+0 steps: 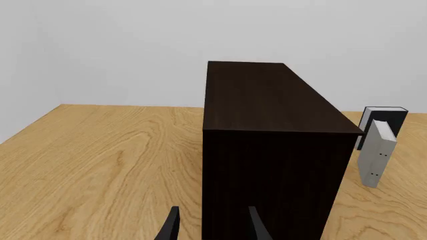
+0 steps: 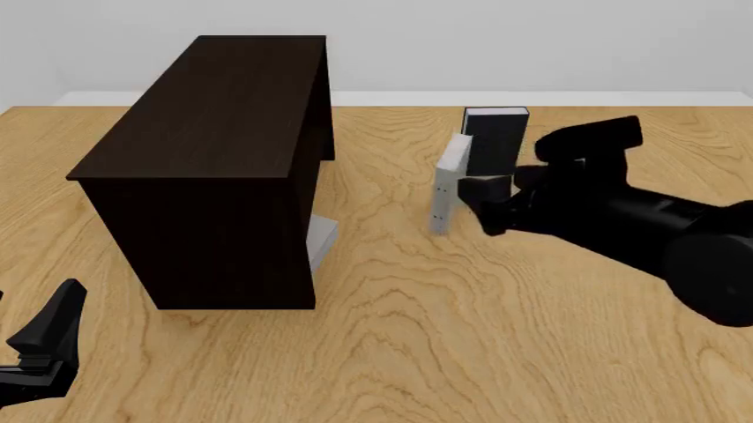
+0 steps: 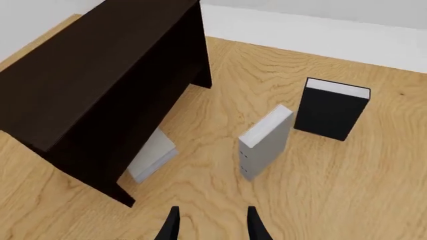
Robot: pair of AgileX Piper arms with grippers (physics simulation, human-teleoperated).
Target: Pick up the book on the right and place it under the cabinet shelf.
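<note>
- The tabletop (image 2: 471, 335) is light wood and carries everything.
- The cabinet (image 2: 212, 159) is the largest thing, a dark brown box standing on the left half of the tabletop in the front view, its open side facing right.
- The right arm (image 2: 659, 229) reaches in from the right, its black body just right of the two standing books.
- The black book (image 2: 495, 139) stands upright behind the grey one, near it.
- The book (image 2: 449, 182), pale grey with two dark dots low on its spine, stands upright on the tabletop to the right of the cabinet, well apart from it and free of any grip.
- A second grey book (image 3: 152, 156) lies under the cabinet's shelf, partly sticking out.
- The right tool (image 3: 210, 225) is parted, holds nothing, and hangs above bare wood near the book, not touching it.
- The left tool (image 1: 212, 225) is also parted and empty, close to the cabinet's near wall; contact cannot be told.
</note>
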